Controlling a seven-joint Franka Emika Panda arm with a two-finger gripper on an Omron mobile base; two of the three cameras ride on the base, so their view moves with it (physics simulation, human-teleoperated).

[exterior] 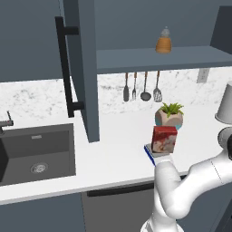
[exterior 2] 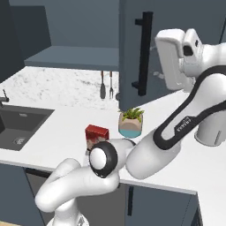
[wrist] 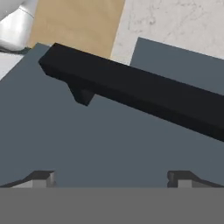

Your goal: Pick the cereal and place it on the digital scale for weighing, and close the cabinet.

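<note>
Cereal (exterior: 164, 139) sits on the scale (exterior: 151, 154), well below the end effector (wrist: 109, 179). End effector fingers spread apart, empty, facing the open cabinet door (wrist: 87, 140), its bar handle (wrist: 140, 94) just ahead. Door looks rigid, hinged, light-swinging; push the flat panel beside the handle.

1. We see only one blue corner and a sliver of grey plate of the digital scale (exterior: 150, 152) in the left base view; the cereal (exterior: 164, 139) and the arm cover the rest.
2. In the right base view the arm's elbow hides the lower half of the cereal (exterior 2: 97, 132), and we cannot make out the scale under it.
3. The handle (wrist: 135, 94) of the cabinet door (wrist: 109, 140) runs off the right edge of the hand view.
4. The sink (exterior: 36, 154) is cut by the left edge.
5. The orange bottle (exterior: 163, 41) on the shelf is too small for us to read.
</note>
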